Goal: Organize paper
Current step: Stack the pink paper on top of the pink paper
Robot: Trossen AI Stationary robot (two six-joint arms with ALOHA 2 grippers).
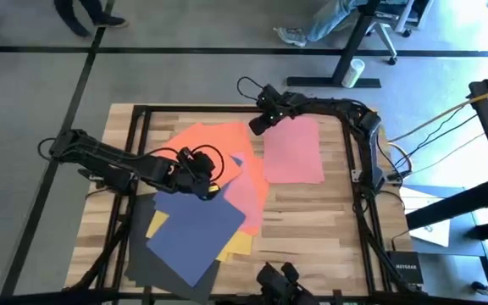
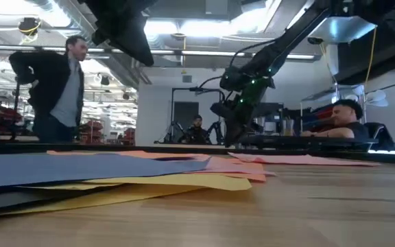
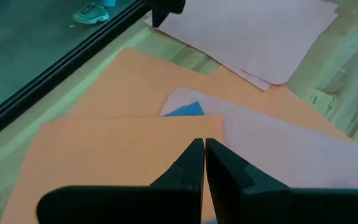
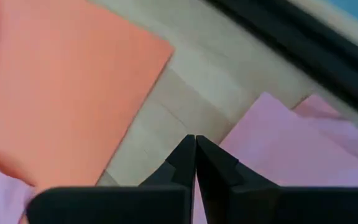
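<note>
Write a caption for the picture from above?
Two robot arms sort coloured paper: left gripper over the pile, right gripper by pink sheets.

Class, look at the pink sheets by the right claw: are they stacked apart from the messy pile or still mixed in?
Apart. The pink sheets lie on bare table, beside the pile. The right claw is at their corner.

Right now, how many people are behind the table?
3 in the low view: one stands at the left, one sits far back near the middle, one sits at the right. The arms may hide others.
</note>
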